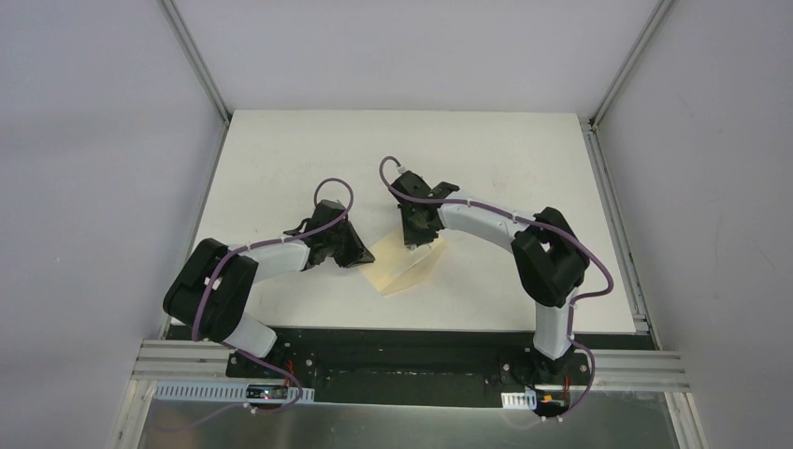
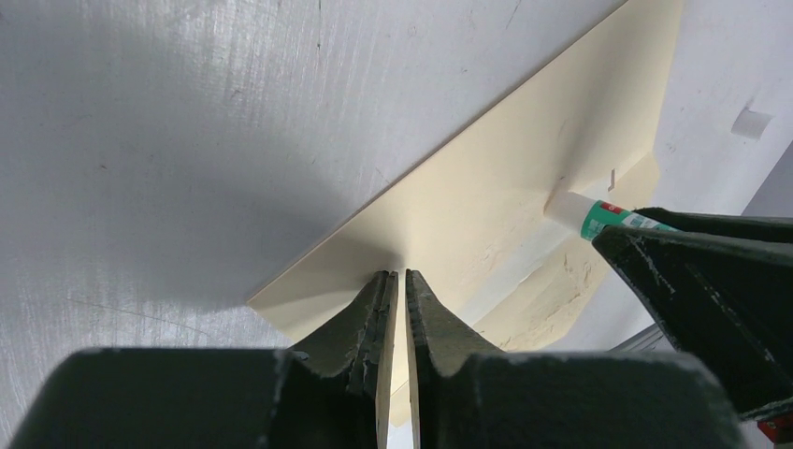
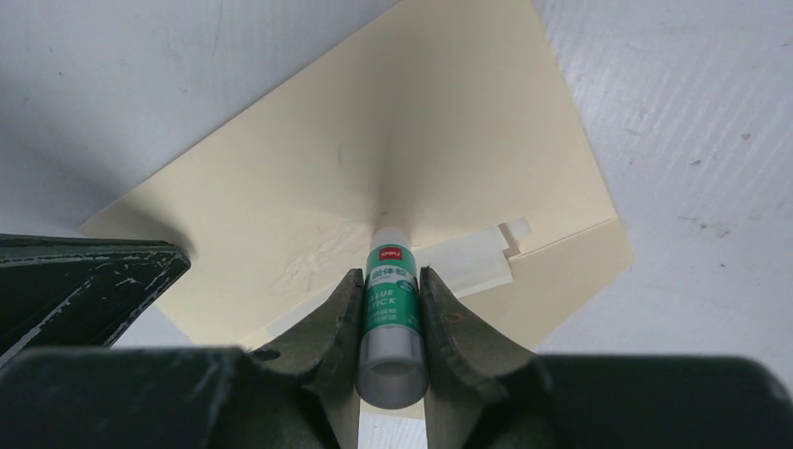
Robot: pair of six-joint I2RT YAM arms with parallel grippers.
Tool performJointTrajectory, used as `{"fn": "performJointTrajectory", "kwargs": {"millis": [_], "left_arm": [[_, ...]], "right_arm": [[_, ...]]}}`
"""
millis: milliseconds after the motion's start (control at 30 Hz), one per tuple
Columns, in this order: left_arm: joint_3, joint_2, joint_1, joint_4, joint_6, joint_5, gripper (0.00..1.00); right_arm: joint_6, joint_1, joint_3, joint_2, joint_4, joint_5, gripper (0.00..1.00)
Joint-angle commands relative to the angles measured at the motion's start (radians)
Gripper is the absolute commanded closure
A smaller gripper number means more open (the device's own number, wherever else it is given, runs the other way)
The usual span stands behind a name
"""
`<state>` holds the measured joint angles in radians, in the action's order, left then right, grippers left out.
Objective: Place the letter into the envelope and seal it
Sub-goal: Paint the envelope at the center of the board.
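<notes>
left gripper [image 2: 397,277] with fingers almost together, pressing down on the envelope [image 2: 486,196] near its corner, right gripper [image 3: 391,275] clamped around a glue stick [image 3: 390,313], the stick's tip touching the envelope

Both arms folded inward, grippers close together, tips angled down

The left arm [image 1: 271,254] swings in low from its side, and the left gripper [image 2: 397,276] is closed nearly flat on the envelope [image 2: 486,215] near its corner. The right arm [image 1: 486,223] elbows out wide, with the right gripper [image 3: 391,276] clamped round a glue stick [image 3: 390,304].
</notes>
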<state>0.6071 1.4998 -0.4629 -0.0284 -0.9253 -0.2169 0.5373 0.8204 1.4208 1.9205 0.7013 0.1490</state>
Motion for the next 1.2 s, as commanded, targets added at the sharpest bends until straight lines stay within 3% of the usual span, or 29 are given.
{"fn": "performJointTrajectory", "kwargs": {"millis": [0,333,1167], "left_arm": [[-0.016,0.024,0.013,-0.03,0.04,0.046,0.88],[-0.015,0.031,0.014,-0.022,0.035,0.034,0.88],[-0.011,0.072,0.013,0.017,0.017,0.012,0.89]], "right_arm": [[-0.02,-0.042,-0.02,-0.008,0.042,0.068,1.0],[-0.03,-0.062,-0.027,-0.018,0.034,0.054,1.0],[-0.027,0.081,0.015,0.043,-0.006,-0.052,1.0]]}}
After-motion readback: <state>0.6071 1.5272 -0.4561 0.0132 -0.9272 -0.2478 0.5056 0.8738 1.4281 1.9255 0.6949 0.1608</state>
